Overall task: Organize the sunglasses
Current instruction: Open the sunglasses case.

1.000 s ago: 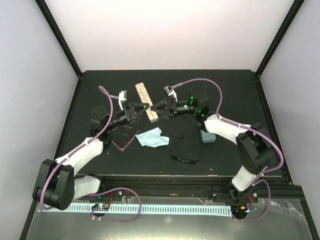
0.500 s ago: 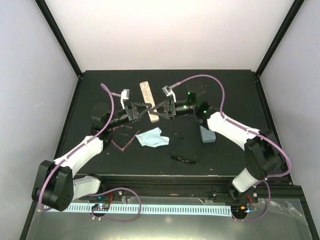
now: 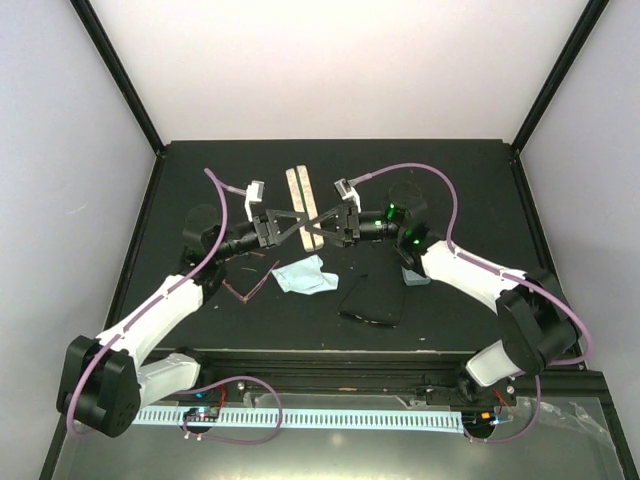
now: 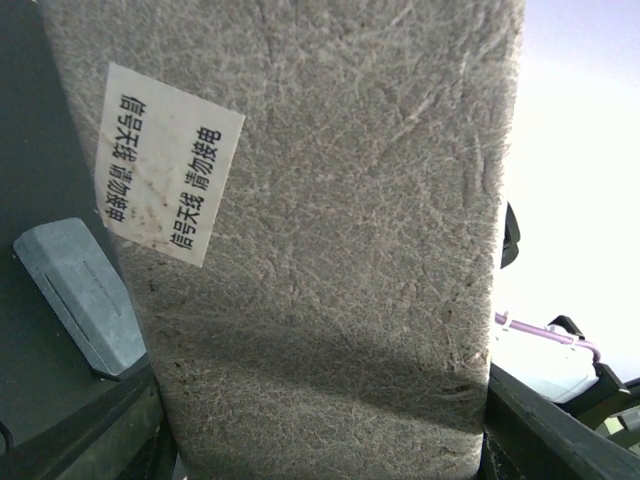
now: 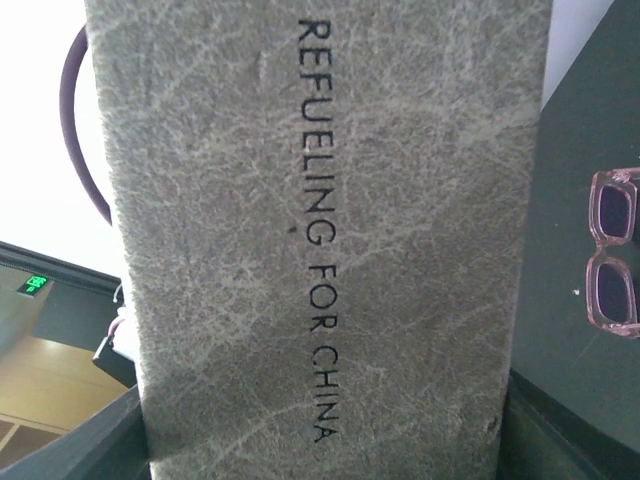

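Shows beige-grey case [image 3: 300, 190] raised off the worktop [image 3: 460, 190] near twelve o'clock, grasped from nine o'clock by left fingers [image 3: 283, 221] and from three o'clock by right fingers [image 3: 322, 228], each pair clenched across its felt faces. Suggests, judging by the opposed grip, a hold meant to steady the case for opening and loading. Leaves pink-framed sunglasses [image 3: 250, 285] at seven o'clock and black sunglasses [image 3: 370, 303] at five o'clock, both flat on the worktop, untouched and not yet stowed. Places light blue cloth [image 3: 305, 275] between them and blue-grey case [image 3: 413, 272] at four o'clock, beside the right arm.
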Robot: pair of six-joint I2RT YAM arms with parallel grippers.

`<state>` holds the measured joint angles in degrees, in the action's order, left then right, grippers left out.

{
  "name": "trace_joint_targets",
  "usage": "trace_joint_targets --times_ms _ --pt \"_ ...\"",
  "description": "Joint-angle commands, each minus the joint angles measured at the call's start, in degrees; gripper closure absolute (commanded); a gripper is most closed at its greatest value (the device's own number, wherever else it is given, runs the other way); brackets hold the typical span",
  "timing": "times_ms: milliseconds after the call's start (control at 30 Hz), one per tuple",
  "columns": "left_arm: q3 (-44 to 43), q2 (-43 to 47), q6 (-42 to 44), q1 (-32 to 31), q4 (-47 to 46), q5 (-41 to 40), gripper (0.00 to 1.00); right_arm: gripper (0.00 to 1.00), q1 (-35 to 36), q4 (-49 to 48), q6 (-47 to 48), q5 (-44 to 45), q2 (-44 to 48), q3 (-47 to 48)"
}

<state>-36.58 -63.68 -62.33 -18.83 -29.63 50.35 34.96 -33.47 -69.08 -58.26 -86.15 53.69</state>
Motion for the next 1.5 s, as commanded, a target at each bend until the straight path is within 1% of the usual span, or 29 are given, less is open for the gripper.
trace_joint_targets --times_ms 0,100,233,433,533,600,633,733,867,967,1067,1267,1467 --pt "2.52 -0.54 9.94 2.04 9.86 -8.08 0.39 0.65 -2.49 -10.01 -7.08 2.75 8.74 2.56" --pt "2.71 0.82 11.71 2.04 13.24 -11.16 0.39 0.68 -2.83 -6.27 -4.81 4.17 10.52 2.22" --pt "4.05 2.77 11.68 2.04 15.87 -17.65 0.39 0.71 -2.97 -3.20 -2.95 5.59 11.35 1.79" --pt "5.73 3.39 10.22 2.04 15.10 -20.04 0.39 0.74 -2.97 -0.27 -0.90 6.83 11.26 1.44" --pt "5.96 3.96 10.25 2.04 14.67 -20.27 0.39 0.74 -2.97 6.32 3.30 7.89 10.98 2.68" --pt "5.37 4.74 10.61 2.05 14.85 -20.21 0.33 0.74 -2.97 13.63 8.33 10.22 10.48 4.49" --pt "4.85 5.32 11.39 2.12 15.56 -20.51 0.30 0.74 -2.92 19.67 11.63 11.83 9.86 5.36" --pt "2.52 7.37 14.71 2.12 20.28 -23.36 0.21 0.73 -3.17 29.98 19.72 16.59 7.17 7.75" --pt "0.55 10.96 19.49 2.13 29.00 -29.41 0.09 0.73 -5.09 35.55 25.47 20.01 1.22 9.38" --pt "0.15 12.70 22.59 2.13 33.53 -32.13 0.05 0.72 -7.05 37.17 28.37 20.58 -4.06 10.76" --pt "0.73 13.69 24.28 2.13 35.47 -32.09 0.04 0.69 -8.64 40.37 32.75 21.50 -9.47 13.80" --pt "2.07 13.19 25.56 2.13 35.95 -29.76 0.03 0.64 -11.43 40.98 35.70 15.09 -19.87 18.27" --pt "2.31 10.44 25.50 2.13 35.11 -28.07 0.03 0.39 -13.19 36.65 33.92 9.55 -24.93 18.69"
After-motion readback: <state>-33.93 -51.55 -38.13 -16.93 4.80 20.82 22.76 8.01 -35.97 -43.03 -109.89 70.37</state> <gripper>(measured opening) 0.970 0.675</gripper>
